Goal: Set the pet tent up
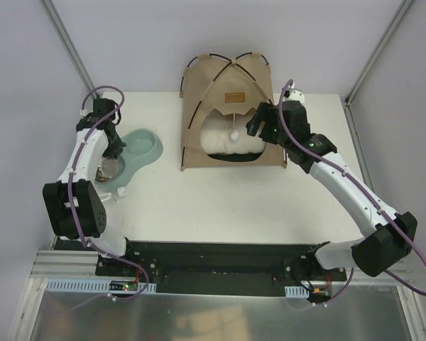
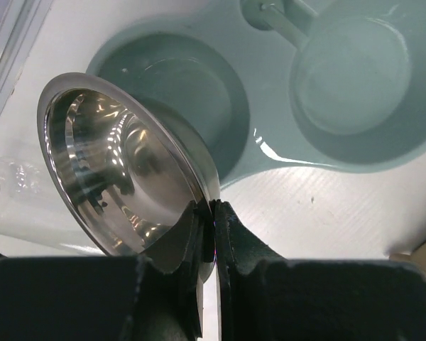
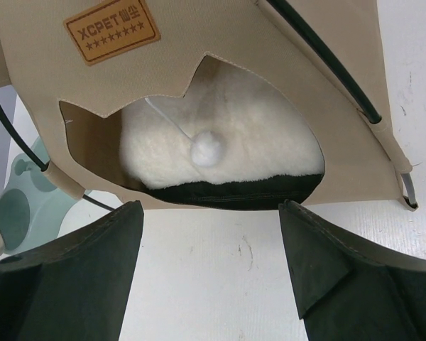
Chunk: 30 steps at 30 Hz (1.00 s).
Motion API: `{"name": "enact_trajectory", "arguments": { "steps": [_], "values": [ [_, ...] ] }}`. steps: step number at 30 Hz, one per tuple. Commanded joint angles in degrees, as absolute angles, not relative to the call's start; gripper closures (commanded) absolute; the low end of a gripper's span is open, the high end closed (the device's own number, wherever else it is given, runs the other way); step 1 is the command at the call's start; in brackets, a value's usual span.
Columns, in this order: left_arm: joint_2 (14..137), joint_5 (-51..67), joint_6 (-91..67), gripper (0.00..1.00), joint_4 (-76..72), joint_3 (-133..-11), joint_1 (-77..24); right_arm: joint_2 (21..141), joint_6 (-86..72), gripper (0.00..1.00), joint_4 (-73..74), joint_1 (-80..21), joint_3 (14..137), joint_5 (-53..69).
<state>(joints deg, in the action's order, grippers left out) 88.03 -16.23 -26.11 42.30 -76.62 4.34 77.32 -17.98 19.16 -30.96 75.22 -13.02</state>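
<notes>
The tan pet tent (image 1: 227, 92) stands upright at the back middle of the table, with thin black poles (image 3: 326, 64) along its seams. Its opening faces me and shows a fluffy cream-white cushion (image 3: 263, 142) inside. A white pom-pom (image 3: 206, 149) hangs in the opening, and the brown label patch (image 3: 112, 30) sits above it. My right gripper (image 3: 211, 209) is open and empty, hovering just in front of the opening; in the top view it (image 1: 258, 122) is at the tent's right front. My left gripper (image 2: 214, 206) is shut on the rim of a steel bowl (image 2: 121, 177), far left of the tent.
A teal double-bowl feeder (image 1: 142, 150) lies left of the tent, and the steel bowl (image 1: 108, 169) is tilted over its near well (image 2: 192, 92). A clear bottle (image 2: 14, 195) lies beside it. Grey walls and frame posts close in the table's sides.
</notes>
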Motion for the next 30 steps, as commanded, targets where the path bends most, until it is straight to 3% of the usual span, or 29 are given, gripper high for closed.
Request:
{"name": "enact_trajectory", "arguments": {
  "steps": [1, 10, 14, 17, 30],
  "values": [
    [91.1, -12.3, -22.3, 1.0, 40.1, -78.8, 7.8, 75.6, -18.4, 0.17, 18.5, -30.2, 75.9, -13.6],
    [99.9, -7.0, -23.2, 0.99, 39.4, -82.4, 9.4, 75.1, -18.9, 0.17, 18.5, -29.4, 74.6, -13.4],
    [102.0, -5.3, -22.9, 0.84, 39.6, -83.3, 9.4, 75.4, -19.0, 0.17, 18.5, -29.2, 75.0, -12.5],
    [100.9, -6.8, -23.5, 0.66, 39.6, -82.6, 9.5, 75.8, -19.1, 0.17, 18.5, -29.2, 75.1, -11.4],
    [91.4, -5.2, -23.5, 0.51, 42.6, -81.5, 9.5, 81.3, -23.0, 0.16, 17.0, -31.3, 79.2, -0.6]
  ]
}}
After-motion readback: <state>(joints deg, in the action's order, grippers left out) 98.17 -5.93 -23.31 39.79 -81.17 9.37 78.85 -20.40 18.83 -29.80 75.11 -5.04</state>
